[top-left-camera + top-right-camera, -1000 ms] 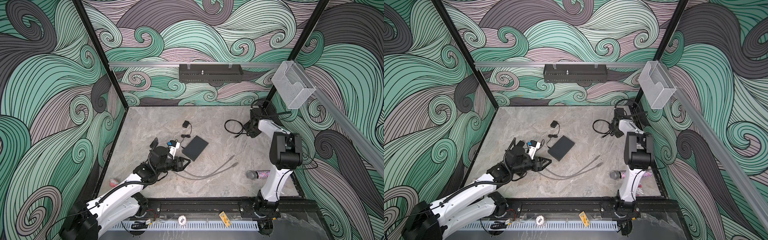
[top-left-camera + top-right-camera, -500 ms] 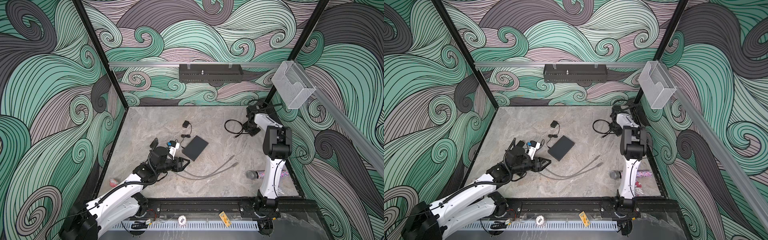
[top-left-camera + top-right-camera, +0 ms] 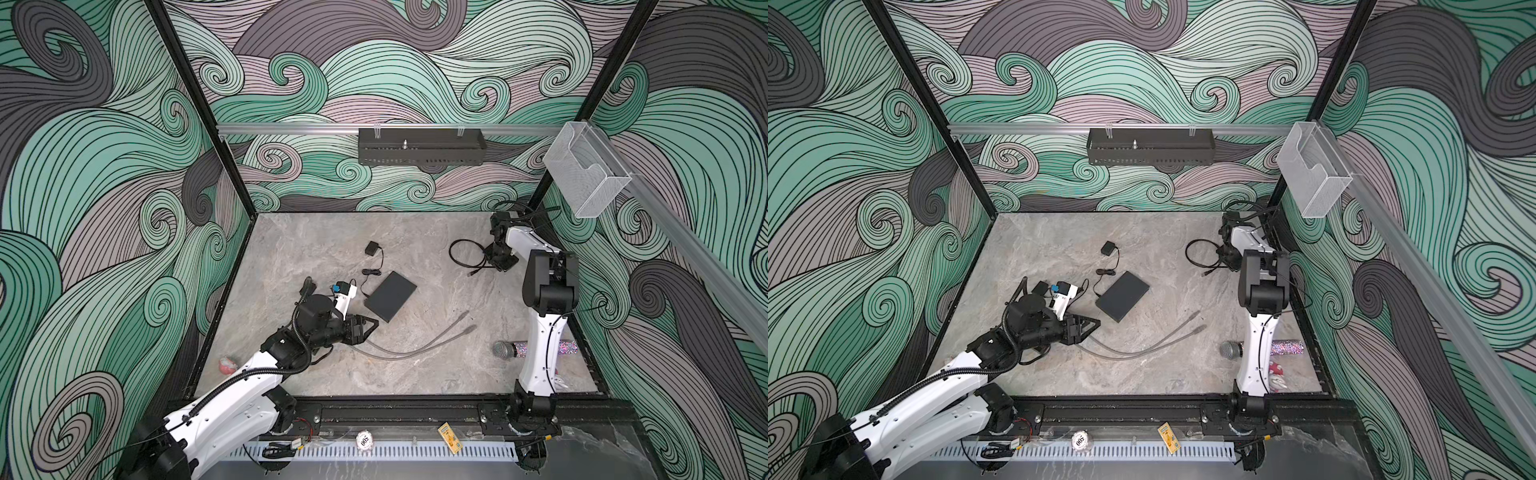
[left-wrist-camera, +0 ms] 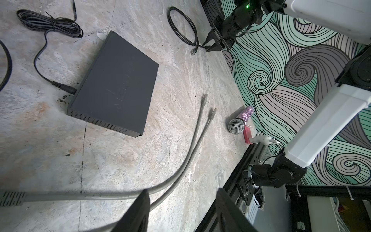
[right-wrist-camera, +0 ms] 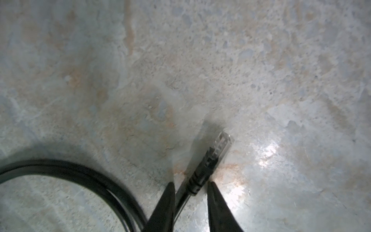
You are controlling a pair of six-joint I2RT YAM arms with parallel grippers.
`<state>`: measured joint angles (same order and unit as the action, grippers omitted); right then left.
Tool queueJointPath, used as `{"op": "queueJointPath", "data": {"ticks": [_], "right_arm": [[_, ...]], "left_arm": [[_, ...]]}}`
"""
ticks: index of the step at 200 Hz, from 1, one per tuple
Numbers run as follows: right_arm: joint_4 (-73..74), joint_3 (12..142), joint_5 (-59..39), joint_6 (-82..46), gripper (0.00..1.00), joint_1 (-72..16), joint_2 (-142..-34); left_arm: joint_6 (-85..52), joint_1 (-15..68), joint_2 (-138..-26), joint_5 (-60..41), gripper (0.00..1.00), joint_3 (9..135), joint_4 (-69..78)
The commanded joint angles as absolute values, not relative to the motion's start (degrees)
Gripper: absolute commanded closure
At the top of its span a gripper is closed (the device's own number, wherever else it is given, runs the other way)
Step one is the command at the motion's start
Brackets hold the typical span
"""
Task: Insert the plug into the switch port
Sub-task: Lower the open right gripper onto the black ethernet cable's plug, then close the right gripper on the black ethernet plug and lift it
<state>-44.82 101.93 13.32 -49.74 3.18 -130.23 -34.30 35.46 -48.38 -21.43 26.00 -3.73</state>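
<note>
Grey marbled stone-look tabletop (image 3: 415, 374) fills an enclosure with swirling green and mauve walls (image 3: 104, 208). Flat black rectangular network switch (image 3: 390, 296) lies near the middle, with a thin black power lead (image 4: 60, 86) plugged into one side. Two pale grey network cables (image 3: 415, 347) trail across the table just in front of it. Left gripper (image 3: 370, 328) hovers low over those grey cables, near a corner of the switch, fingers spread and holding nothing. Thin black looped cable (image 3: 461, 253) lies near the far right corner, well apart from the switch. Right gripper (image 5: 189, 186) straddles its ribbed boot, jaws drawn narrow to either side; whether they pinch it cannot be told. Small clear plastic plug (image 5: 221, 143) on that cable's end rests on the table just beyond the fingertips.
</note>
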Motion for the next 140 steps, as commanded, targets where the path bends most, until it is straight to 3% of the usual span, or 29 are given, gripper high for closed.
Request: {"op": "queueJointPath", "data": {"ticks": [1,16,59,105,128,140], "right_arm": [[-46.93,102.43,12.42,-48.43,0.75,3.34,-132.80],[-46.80,102.34,12.14,-47.45,0.83,3.25,-132.65],[-43.65,99.25,13.58,-44.41,0.89,1.91,-126.89],[-23.85,79.81,25.39,-37.52,0.93,-3.34,-102.22],[-16.00,74.14,32.48,-26.36,0.94,-8.54,-90.98],[-11.35,70.55,29.08,-18.50,0.93,-10.73,-85.04]], "left_arm": [[-34.19,35.94,-47.20,-20.61,0.45,26.54,-5.33],[-34.19,35.93,-47.13,-20.39,0.45,26.45,-5.28],[-34.28,35.89,-46.64,-20.74,0.45,26.93,-6.50],[-34.54,35.88,-44.89,-21.47,0.45,28.27,-8.61],[-34.54,35.93,-44.46,-21.98,0.45,28.70,-8.64],[-34.28,35.88,-44.41,-21.26,0.45,29.22,-9.05]]}}
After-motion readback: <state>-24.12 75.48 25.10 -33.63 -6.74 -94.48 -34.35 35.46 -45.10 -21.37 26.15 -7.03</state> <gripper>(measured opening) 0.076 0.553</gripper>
